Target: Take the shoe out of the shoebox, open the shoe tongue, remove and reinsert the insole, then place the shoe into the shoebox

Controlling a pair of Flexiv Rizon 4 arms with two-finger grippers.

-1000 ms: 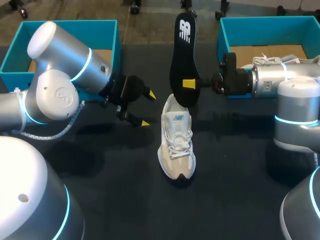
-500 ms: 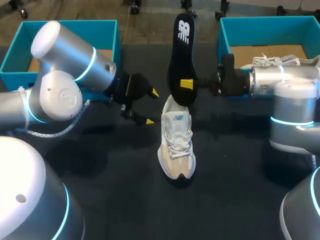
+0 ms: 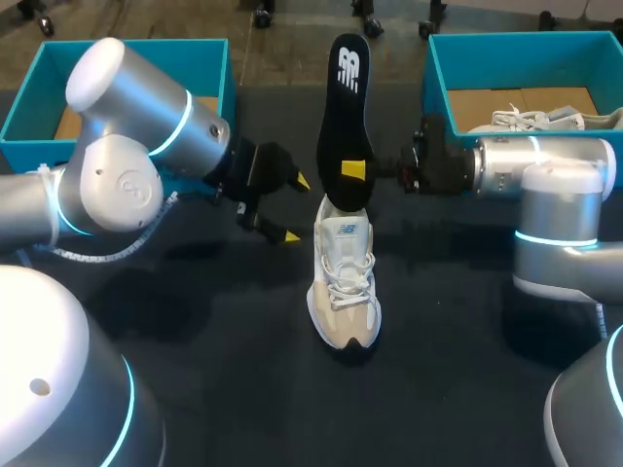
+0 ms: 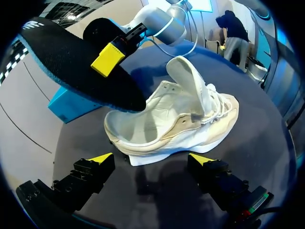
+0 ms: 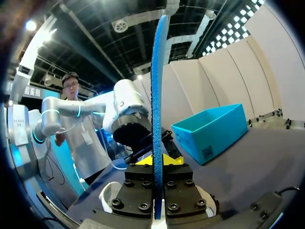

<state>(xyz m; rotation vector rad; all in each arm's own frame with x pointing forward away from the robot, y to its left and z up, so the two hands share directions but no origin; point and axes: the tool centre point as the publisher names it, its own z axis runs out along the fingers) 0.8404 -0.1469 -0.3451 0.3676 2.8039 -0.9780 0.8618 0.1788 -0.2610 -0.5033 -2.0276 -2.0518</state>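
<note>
A white and beige shoe (image 3: 344,282) stands on the black table, toe toward the near edge. Its tongue (image 4: 188,86) is lifted up. My right gripper (image 3: 353,171) is shut on a black insole (image 3: 346,107), holding it upright with its lower end just over the shoe's heel opening. The right wrist view shows the insole (image 5: 157,86) edge-on between the yellow tips of that gripper (image 5: 158,160). My left gripper (image 3: 294,207) stands open just left of the heel. In its own view, the left gripper (image 4: 151,158) faces the side of the shoe (image 4: 176,119) and holds nothing.
A teal shoebox (image 3: 127,47) stands at the back left behind my left arm. A second teal shoebox (image 3: 526,44) at the back right holds another white shoe (image 3: 545,117). Bare black tabletop (image 3: 458,370) lies in front of and beside the shoe.
The right gripper has carried the insole a little to the left, toward the heel of the shoe. The left gripper has edged slightly right, nearer the shoe.
</note>
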